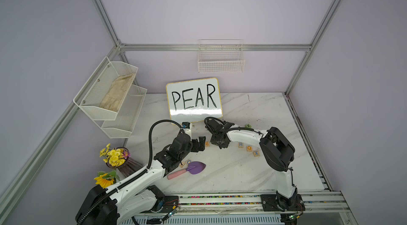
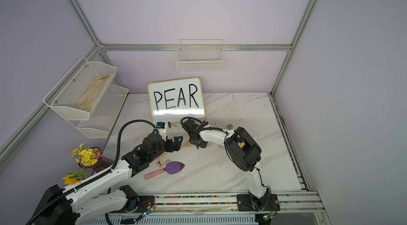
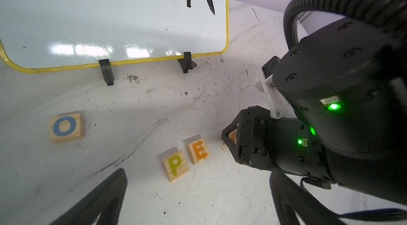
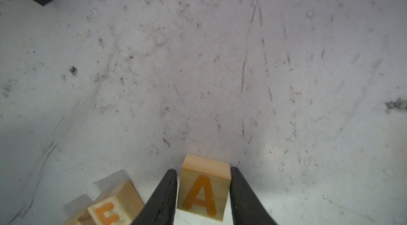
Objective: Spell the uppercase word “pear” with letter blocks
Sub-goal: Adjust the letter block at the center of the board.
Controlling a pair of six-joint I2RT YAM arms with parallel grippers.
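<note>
1. Left end effector (image 1: pixel 198 144): fingers wide apart, near P (image 3: pixel 176 165).
2. Right end effector (image 4: pixel 203 168): fingers flank A (image 4: pixel 203 190); whether clamped, cannot tell.
3. P, E (image 3: pixel 199 152): side by side on bench (image 1: pixel 231 173); A just beside E.
4. R (image 1: pixel 240 144): apart, right of A.

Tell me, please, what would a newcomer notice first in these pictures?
First, the whiteboard with PEAR handwritten in black, standing at the back of the marble table. Next, in the right wrist view, the right gripper with its fingers on either side of the wooden A block, the E block close beside it. A purple trowel with a pink handle lies nearer the front.
</note>
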